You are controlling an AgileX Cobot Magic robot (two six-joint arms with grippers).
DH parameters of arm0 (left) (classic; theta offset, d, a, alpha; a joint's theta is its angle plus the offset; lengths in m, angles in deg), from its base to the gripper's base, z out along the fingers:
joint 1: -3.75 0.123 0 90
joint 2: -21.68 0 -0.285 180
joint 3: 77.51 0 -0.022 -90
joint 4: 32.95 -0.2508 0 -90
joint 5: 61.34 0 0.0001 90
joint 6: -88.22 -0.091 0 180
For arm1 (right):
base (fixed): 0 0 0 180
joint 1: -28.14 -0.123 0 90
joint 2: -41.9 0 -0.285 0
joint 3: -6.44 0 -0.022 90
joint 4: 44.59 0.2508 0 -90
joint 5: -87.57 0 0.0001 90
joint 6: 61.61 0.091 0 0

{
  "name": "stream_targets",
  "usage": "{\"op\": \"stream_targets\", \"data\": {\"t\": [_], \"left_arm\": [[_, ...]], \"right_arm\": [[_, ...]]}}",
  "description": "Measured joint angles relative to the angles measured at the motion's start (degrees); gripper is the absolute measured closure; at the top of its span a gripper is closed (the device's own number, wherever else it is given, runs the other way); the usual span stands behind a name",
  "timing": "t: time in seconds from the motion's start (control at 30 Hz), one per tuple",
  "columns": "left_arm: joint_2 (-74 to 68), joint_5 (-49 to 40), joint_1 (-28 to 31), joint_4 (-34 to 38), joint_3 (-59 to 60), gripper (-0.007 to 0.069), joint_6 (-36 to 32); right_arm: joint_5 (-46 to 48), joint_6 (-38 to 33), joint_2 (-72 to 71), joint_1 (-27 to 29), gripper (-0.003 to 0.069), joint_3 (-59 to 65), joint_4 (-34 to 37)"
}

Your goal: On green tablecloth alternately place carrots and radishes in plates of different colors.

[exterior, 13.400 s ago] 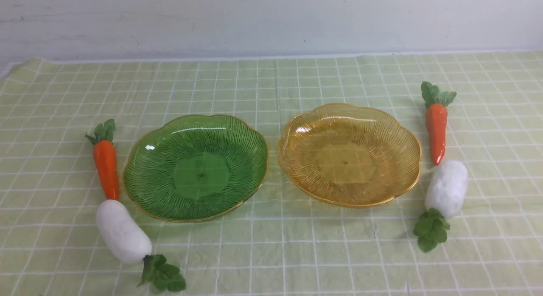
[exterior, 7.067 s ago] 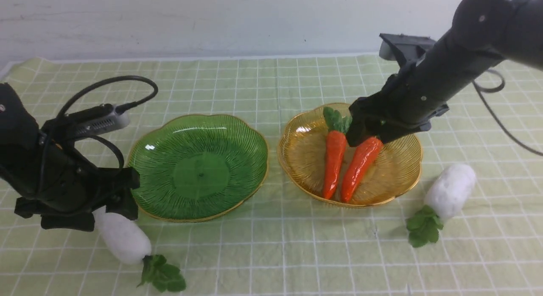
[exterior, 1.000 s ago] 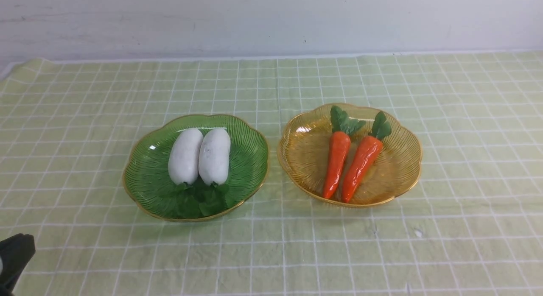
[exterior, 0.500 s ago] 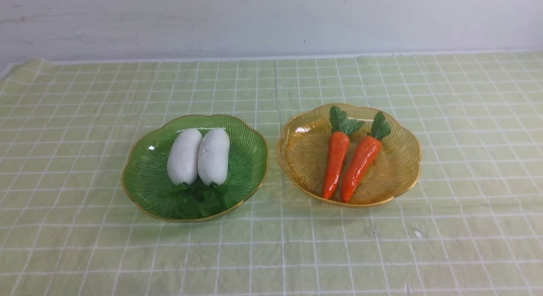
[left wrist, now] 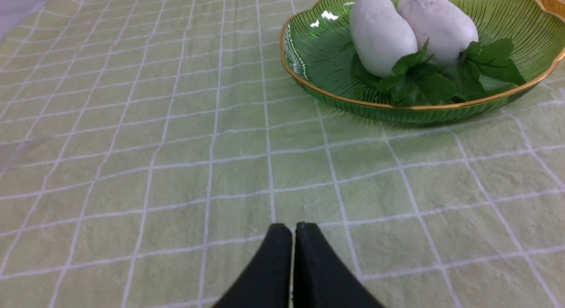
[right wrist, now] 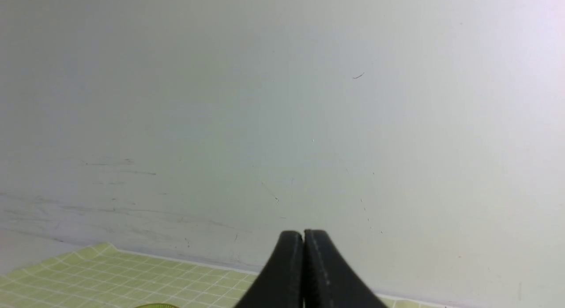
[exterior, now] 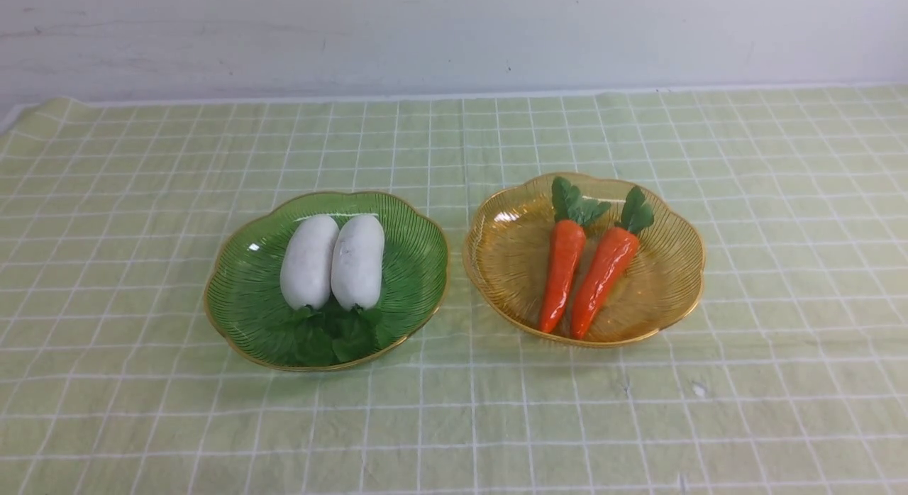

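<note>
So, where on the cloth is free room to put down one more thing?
Bare cloth lies in front of both plates, behind them up to the wall, and outside each. Only a narrow strip separates the green plate and yellow plate; both are occupied.

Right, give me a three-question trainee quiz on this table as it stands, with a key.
1. True or false: both white radishes lie in the green plate.
2. Which way do the leafy tops of the two carrots in the amber plate point? A) toward the far wall B) toward the robot C) toward the green plate
3. Fill in: the jaws of the left gripper and the right gripper are both ____.

Key: 1 true; 2 A; 3 shut, with nothing between them.
</note>
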Motion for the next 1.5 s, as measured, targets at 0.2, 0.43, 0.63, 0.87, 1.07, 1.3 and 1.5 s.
{"op": "stream_targets", "data": {"t": [0.2,0.43,0.63,0.87,1.07,1.3,1.5], "left_arm": [[0.0,0.0,0.0,0.0,0.0,0.0632,0.0],[0.0,0.0,0.0,0.0,0.0,0.0632,0.0],[0.0,0.0,0.0,0.0,0.0,0.0632,0.0],[0.0,0.0,0.0,0.0,0.0,0.0632,0.0],[0.0,0.0,0.0,0.0,0.0,0.0632,0.0],[0.0,0.0,0.0,0.0,0.0,0.0632,0.0],[0.0,0.0,0.0,0.0,0.0,0.0632,0.0]], "right_arm": [[0.0,0.25,0.0,0.0,0.0673,0.0,0.0],[0.0,-0.52,0.0,-0.01,0.0673,0.0,0.42],[-0.2,-14.16,0.0,-0.06,0.0673,0.0,13.43],[-0.26,-29.58,0.0,-0.06,0.0673,0.0,27.37],[-0.45,-30.95,0.0,6.17,0.0673,2.74,28.09],[-0.44,-31.15,0.0,22.42,0.0673,17.3,28.09],[4.95,-31.15,0.06,25.67,0.0673,22.51,28.09]]}}
